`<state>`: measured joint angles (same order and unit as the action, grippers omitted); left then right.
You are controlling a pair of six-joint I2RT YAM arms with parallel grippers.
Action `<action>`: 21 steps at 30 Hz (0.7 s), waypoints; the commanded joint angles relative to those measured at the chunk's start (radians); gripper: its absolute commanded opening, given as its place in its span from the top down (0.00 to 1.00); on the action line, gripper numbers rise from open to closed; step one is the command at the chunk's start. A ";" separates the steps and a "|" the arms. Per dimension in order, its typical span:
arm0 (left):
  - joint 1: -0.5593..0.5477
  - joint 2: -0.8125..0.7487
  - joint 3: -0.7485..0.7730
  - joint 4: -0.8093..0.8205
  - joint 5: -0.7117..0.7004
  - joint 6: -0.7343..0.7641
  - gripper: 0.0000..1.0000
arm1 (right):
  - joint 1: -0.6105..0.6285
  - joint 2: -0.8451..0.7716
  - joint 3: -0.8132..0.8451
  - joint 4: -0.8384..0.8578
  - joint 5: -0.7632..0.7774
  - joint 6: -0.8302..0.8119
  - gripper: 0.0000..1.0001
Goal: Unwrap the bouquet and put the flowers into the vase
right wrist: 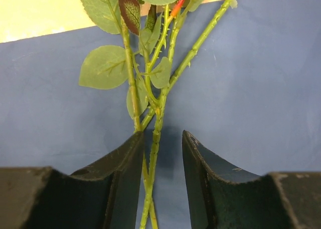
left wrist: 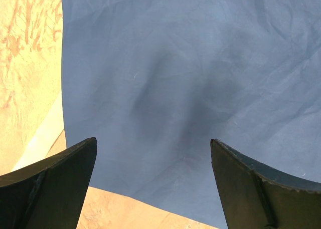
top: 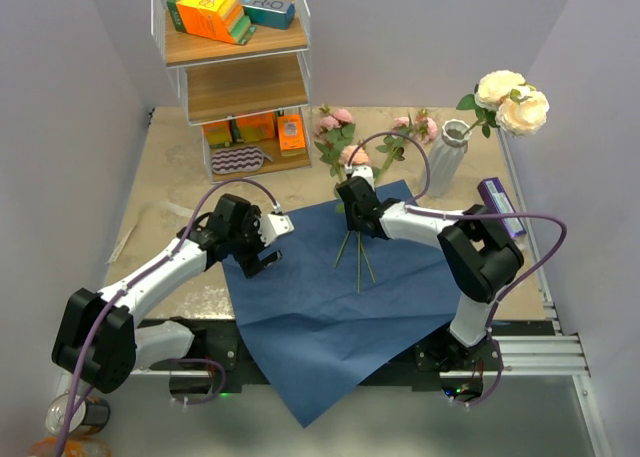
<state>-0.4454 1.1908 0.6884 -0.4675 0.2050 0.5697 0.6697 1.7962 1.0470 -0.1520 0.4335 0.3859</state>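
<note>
The blue wrapping paper [top: 320, 312] lies spread flat on the table, and the bouquet lies open on it. Pink flowers [top: 338, 127] rest at the paper's far edge, their green stems [top: 356, 255] running toward me. My right gripper [top: 353, 207] hovers over the stems. In the right wrist view the right gripper [right wrist: 163, 134] is open, with the crossed stems [right wrist: 156, 141] between its fingers, close to the left one. The white ribbed vase [top: 447, 159] stands at the back right and holds cream roses [top: 512, 102]. My left gripper [top: 262, 243] hangs wide open over the paper's left edge [left wrist: 150, 88], empty.
A wire shelf [top: 236, 72] with orange and teal boxes stands at the back left. A purple box [top: 499, 206] lies right of the vase near the table's right edge. The paper's near corner hangs over the front edge between the arm bases.
</note>
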 commanded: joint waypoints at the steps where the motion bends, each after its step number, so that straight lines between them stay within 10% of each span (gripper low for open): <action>1: 0.007 -0.017 -0.010 0.027 -0.006 0.021 0.00 | -0.013 0.005 -0.024 0.037 0.010 0.027 0.60; 21: 0.007 -0.011 0.008 0.009 -0.007 0.030 0.00 | -0.079 0.133 0.048 0.074 -0.085 0.016 0.67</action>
<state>-0.4450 1.1908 0.6811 -0.4652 0.1993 0.5739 0.6266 1.8439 1.0546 -0.1062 0.4000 0.3923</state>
